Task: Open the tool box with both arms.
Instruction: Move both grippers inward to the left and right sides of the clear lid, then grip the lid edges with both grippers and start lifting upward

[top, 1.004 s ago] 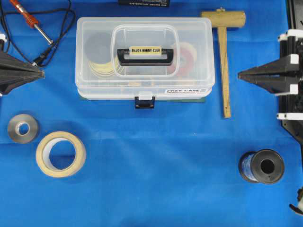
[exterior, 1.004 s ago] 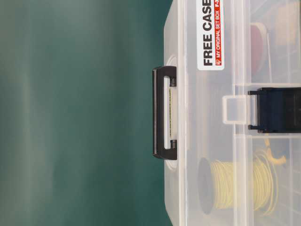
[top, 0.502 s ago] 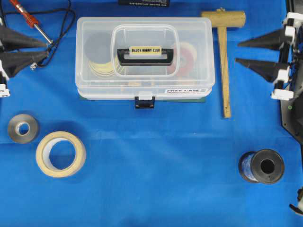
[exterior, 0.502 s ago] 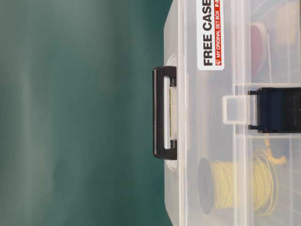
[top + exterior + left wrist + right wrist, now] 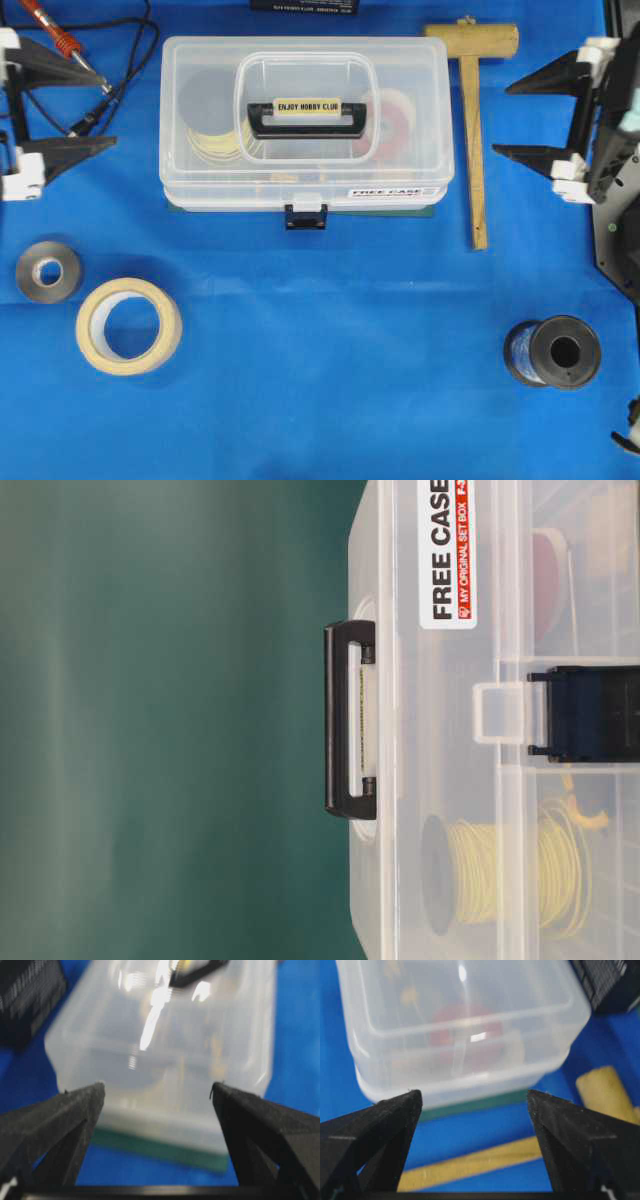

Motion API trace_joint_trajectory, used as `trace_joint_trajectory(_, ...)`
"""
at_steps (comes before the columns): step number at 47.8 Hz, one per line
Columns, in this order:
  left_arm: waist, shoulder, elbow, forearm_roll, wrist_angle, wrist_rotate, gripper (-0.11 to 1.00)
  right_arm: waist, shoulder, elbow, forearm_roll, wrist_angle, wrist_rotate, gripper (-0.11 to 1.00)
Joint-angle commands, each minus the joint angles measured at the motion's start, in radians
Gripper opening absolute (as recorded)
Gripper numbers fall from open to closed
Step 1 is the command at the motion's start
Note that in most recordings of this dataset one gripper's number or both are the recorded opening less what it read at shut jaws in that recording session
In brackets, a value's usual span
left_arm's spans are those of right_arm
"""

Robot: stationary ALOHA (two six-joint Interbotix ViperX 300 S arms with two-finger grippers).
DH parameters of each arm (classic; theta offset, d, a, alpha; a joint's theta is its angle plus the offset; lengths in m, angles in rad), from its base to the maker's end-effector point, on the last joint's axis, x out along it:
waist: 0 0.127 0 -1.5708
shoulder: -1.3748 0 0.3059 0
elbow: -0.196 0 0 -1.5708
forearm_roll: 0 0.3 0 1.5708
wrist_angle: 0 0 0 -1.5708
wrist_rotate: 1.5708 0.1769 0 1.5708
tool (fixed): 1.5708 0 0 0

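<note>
Both sets of fingers are spread wide on my screens, and neither has hold of anything. The left gripper (image 5: 85, 108) sits out at the left edge, tips aimed at the tool box (image 5: 305, 125), well apart from it. Through the left wrist view it's blurred, but I see the box framed between the two black fingers (image 5: 55, 1125), clear space either side. A red-handled soldering iron (image 5: 58, 38) and its black cable (image 5: 130, 55) lie right by the upper left finger.

Over on the other side, the right gripper (image 5: 500, 120) mirrors that, jaws apart, pointing inward at the box's short end. Between its tips and the box lies a wooden mallet (image 5: 472, 120), handle running down the cloth. In the right wrist view that yellow handle crosses just ahead of the fingers (image 5: 380, 1130).

The box is shut, dark latch (image 5: 305, 215) down at its front edge, black handle (image 5: 306, 117) standing up from the lid, sitting on a thin green mat (image 5: 400, 211).

Further out, a blue cloth (image 5: 330, 340) covers the table. Nearer me from the left gripper: a small grey tape roll (image 5: 48, 271) and a masking tape roll (image 5: 128, 326). Nearer me from the right: a dark wire spool (image 5: 553, 351). The table-level view shows a plain green backdrop (image 5: 170, 720).
</note>
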Motion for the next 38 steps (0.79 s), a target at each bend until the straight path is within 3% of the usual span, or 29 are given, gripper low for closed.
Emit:
trace_joint_trajectory(1, 0.009, 0.057, -0.011, -0.002, -0.017, 0.0, 0.91, -0.008, 0.046, -0.017, -0.006, -0.005, -0.002, 0.83)
trace_joint_trajectory(16, 0.038, 0.218, -0.018, -0.002, -0.107, 0.028, 0.91, -0.038, 0.219, -0.032, -0.02, -0.066, -0.002, 0.83)
trace_joint_trajectory(38, 0.049, 0.377, -0.098, -0.002, -0.176, 0.041, 0.91, -0.038, 0.311, -0.063, -0.02, -0.181, 0.0, 0.83)
